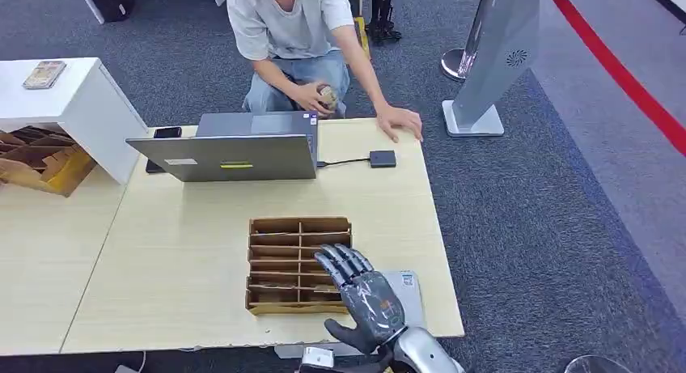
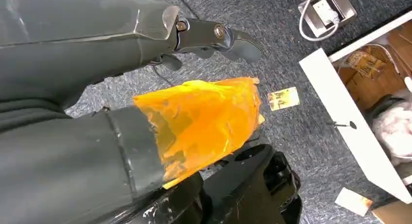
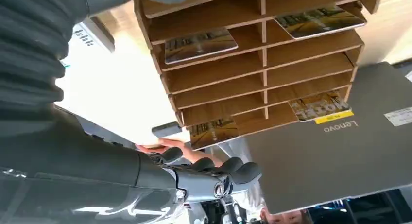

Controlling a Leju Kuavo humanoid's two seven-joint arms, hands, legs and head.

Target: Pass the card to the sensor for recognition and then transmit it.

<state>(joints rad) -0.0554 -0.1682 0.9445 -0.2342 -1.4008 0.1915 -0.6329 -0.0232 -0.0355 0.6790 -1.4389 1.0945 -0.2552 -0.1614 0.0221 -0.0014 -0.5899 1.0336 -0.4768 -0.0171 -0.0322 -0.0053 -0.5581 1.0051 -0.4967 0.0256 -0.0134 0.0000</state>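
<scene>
Lower centre of the head view, brown slotted cardboard card rack [image 1: 298, 264] on one pale wooden table [image 1: 178, 260], four printed cards [image 3: 200, 43] in its slots, right hand [image 1: 362, 296] open, fingers extended over it, holding nothing, one grey laptop [image 1: 235, 146], one black card sensor [image 1: 383, 158] beyond.

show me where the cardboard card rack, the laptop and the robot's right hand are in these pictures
cardboard card rack [image 1: 275, 264], head view, on a divider in its left column.
laptop [image 1: 243, 156], head view, on the grey back of its lid.
right hand [image 1: 368, 300], head view, on the back of the hand.

A pale wooden table [image 1: 186, 252] carries a laptop [image 1: 235, 150], a slotted card rack [image 1: 298, 264] and a small black reader [image 1: 383, 158].
</scene>
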